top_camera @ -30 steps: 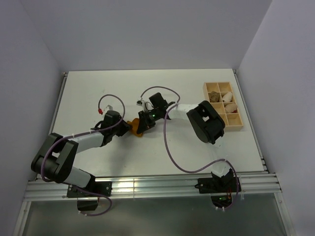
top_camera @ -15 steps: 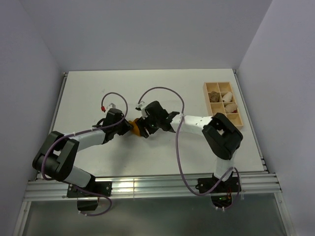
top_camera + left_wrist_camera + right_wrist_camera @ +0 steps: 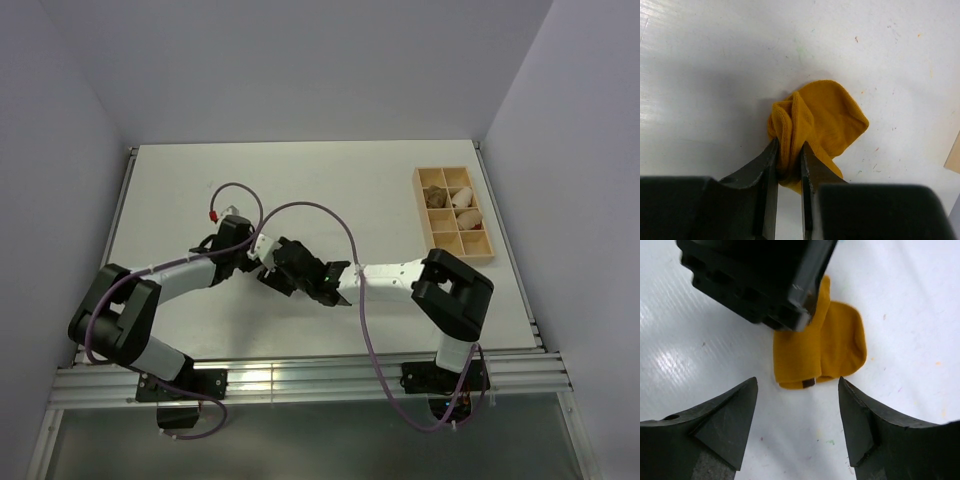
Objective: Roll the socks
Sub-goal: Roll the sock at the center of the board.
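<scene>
1. Left wrist view: the left hand [image 3: 788,152] is nearly closed, its two fingers pinching a bunched fold of the mustard sock [image 3: 827,117], which lies crumpled on the white desk [image 3: 715,75].
2. Right wrist view: the right hand [image 3: 797,387] is spread wide and holds nothing. The sock lies just beyond its fingertips, partly under the left hand's black body.
3. Top external view: both hands meet left of the desk's middle, and the sock cannot be made out between them.
4. A wooden tray [image 3: 418,185] with pale bundles [image 3: 467,216] sits at the desk's right side, well apart.
</scene>
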`<move>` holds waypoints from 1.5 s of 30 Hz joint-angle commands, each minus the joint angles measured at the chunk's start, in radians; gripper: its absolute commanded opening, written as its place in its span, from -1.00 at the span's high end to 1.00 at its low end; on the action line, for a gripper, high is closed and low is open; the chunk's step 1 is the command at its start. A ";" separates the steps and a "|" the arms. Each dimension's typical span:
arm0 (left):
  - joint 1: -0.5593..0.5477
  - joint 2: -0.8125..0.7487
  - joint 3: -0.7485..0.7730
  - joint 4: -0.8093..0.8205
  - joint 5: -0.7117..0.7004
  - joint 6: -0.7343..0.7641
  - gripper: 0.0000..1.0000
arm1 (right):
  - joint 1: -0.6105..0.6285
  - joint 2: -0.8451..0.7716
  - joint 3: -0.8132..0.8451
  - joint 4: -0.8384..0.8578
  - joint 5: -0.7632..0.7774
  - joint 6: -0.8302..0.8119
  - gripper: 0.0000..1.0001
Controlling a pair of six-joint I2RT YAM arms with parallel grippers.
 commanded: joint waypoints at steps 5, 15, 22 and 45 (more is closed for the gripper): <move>-0.006 0.024 0.049 -0.027 0.036 0.031 0.80 | 0.071 0.054 -0.001 0.165 0.163 -0.139 -0.40; -0.006 0.041 0.063 -0.032 0.046 0.038 0.81 | 0.081 0.157 0.022 0.184 0.187 -0.147 -0.36; -0.006 0.056 0.068 -0.032 0.069 0.036 0.82 | 0.081 0.198 0.013 0.208 0.189 -0.133 -0.13; 0.055 -0.071 -0.010 -0.059 -0.044 -0.056 -0.46 | -0.061 0.229 0.041 -0.035 -0.161 0.094 1.00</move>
